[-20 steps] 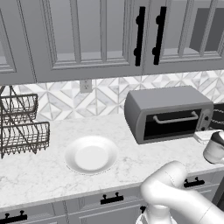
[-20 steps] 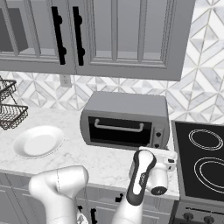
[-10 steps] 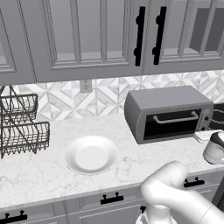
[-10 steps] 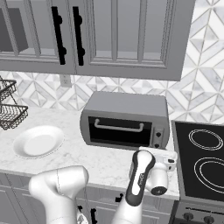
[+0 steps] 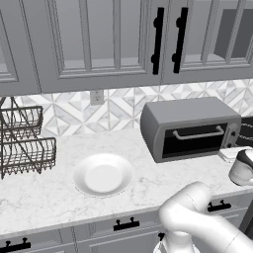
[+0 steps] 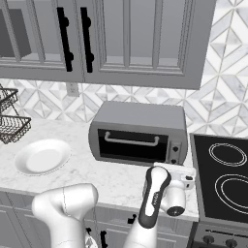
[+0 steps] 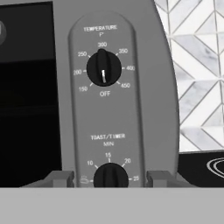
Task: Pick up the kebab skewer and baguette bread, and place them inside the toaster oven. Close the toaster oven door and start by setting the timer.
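Observation:
The toaster oven [image 5: 190,128] [image 6: 140,131] stands at the back of the counter. Its door [image 5: 195,141] [image 6: 131,145] is closed, the glass dark. My gripper [image 6: 181,170] [image 5: 228,152] is at the oven's right-hand control strip. In the hand view my gripper [image 7: 110,178] straddles the timer knob [image 7: 110,176], with one fingertip [image 7: 61,178] left of it and the other on the right. A gap shows on each side of the knob. The temperature knob [image 7: 103,68] above points down at OFF. The kebab skewer and baguette bread are out of view.
A white plate [image 5: 103,175] [image 6: 41,157] lies on the marble counter left of the oven. A wire rack [image 5: 24,143] [image 6: 9,126] stands at the far left. A black cooktop [image 6: 227,179] adjoins the oven's right. Wall cabinets hang overhead.
The arm and hand hold the same place at the oven's right end. The fingers have drawn in from wide open to either side of the timer knob.

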### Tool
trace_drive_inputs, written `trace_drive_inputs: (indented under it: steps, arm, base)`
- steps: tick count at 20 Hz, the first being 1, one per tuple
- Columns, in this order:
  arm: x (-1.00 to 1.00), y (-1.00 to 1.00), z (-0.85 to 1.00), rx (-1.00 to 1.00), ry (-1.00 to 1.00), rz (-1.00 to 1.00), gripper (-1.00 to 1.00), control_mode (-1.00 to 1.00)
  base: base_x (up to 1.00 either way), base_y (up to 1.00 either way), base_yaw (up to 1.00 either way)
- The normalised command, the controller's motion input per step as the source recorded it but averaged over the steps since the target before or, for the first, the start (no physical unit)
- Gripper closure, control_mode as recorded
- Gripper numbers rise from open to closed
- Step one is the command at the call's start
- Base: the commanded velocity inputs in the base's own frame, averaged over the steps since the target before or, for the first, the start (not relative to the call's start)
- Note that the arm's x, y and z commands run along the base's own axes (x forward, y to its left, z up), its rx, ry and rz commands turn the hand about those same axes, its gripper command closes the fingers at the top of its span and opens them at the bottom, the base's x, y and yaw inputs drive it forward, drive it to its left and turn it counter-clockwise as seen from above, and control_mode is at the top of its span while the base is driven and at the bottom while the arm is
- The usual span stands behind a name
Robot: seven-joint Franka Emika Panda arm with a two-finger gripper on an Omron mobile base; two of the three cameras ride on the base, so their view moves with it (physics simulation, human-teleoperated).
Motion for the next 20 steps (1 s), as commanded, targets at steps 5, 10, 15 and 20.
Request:
trace_drive_inputs:
  steps: [5,10,15,20]
  arm:
    - [-0.07,0.00,0.00,0.00,0.00,0.00,1.00,-1.00]
    - [-0.04,0.00,0.00,0.00,0.00,-0.01,1.00,-1.00]
    - [-0.01,0.00,0.00,0.00,0.00,-0.03,1.00,-1.00]
    - [-0.05,0.00,0.00,0.00,0.00,-0.09,1.00,-1.00]
  base:
    - [0.00,0.00,0.00]
    - [0.00,0.00,0.00]
    - [0.00,0.00,0.00]
    - [0.00,0.00,0.00]
